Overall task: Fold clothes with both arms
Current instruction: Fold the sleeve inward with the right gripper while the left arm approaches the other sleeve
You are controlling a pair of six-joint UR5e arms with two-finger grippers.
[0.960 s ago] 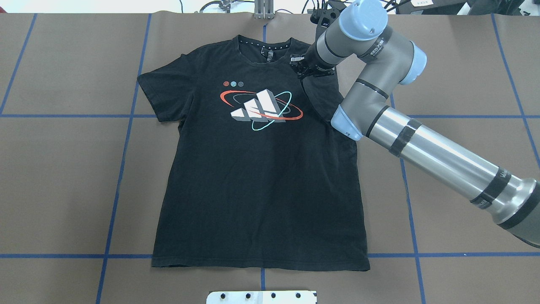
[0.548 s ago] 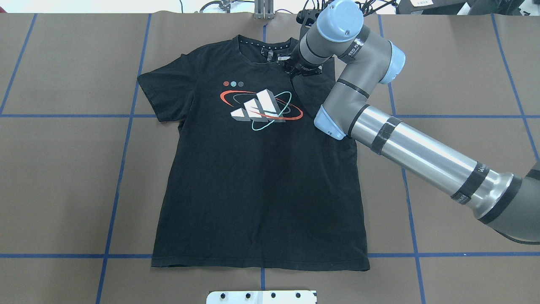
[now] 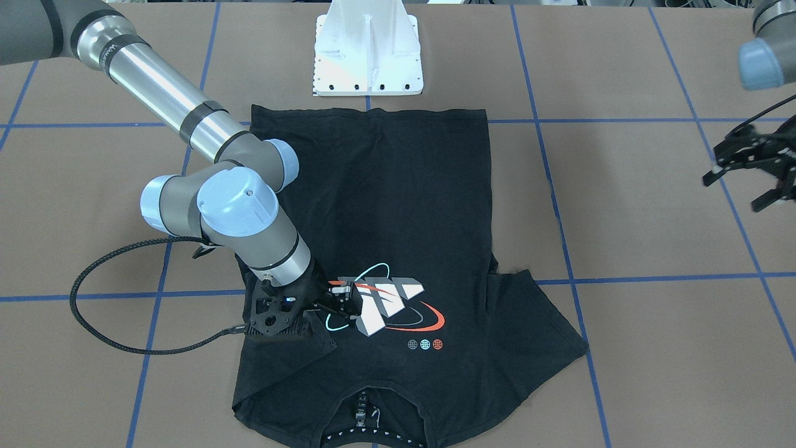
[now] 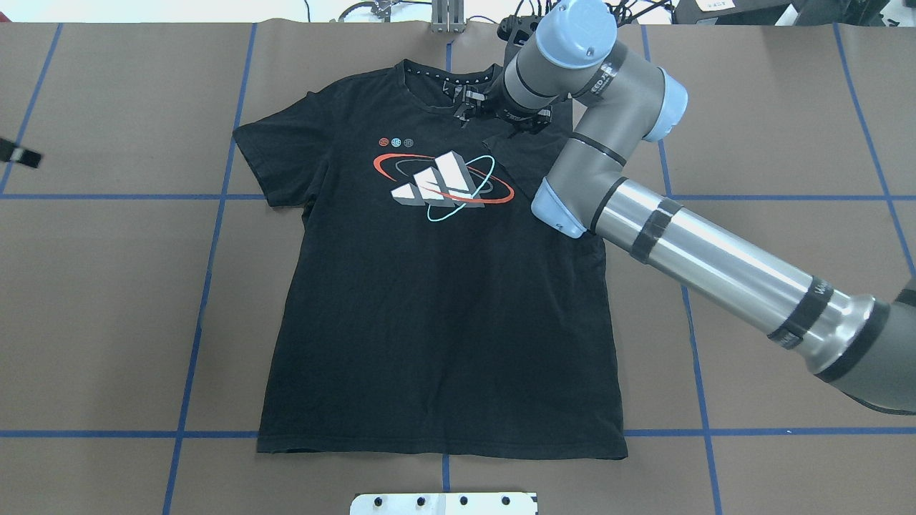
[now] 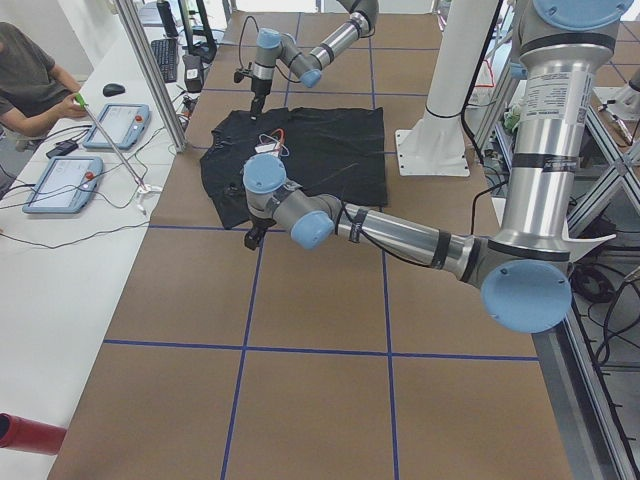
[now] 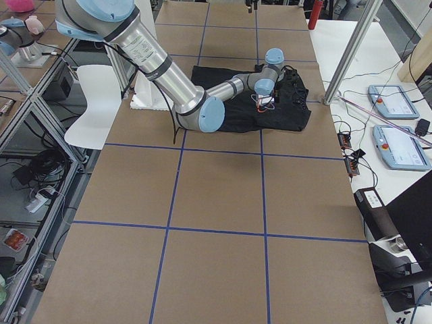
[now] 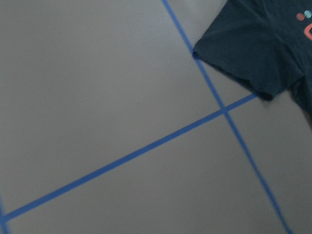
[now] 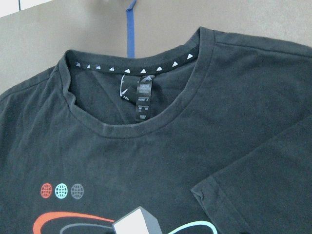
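The black T-shirt (image 4: pixel 444 322) lies flat, front up, collar at the far edge. Its sleeve on my right is folded inward over the chest; the hem shows in the right wrist view (image 8: pixel 234 187), lying beside the logo (image 4: pixel 444 186). My right gripper (image 4: pixel 472 107) hovers over the shirt between collar and logo; in the front-facing view (image 3: pixel 345 298) its fingers stand apart with no cloth between them. My left gripper (image 3: pixel 731 194) is open and empty over bare table, well off the sleeve on my left.
The white pedestal base (image 3: pixel 367 56) stands at the near table edge by the shirt's hem. Blue tape lines (image 4: pixel 215 236) cross the brown table. A black cable (image 3: pixel 93 323) loops beside the right wrist. Tablets and an operator (image 5: pixel 30 70) sit past the far edge.
My right gripper has moved left from the shirt's shoulder on my right toward the collar, drawing the folded sleeve farther over the chest. The left gripper's tip has come in at the overhead view's left edge.
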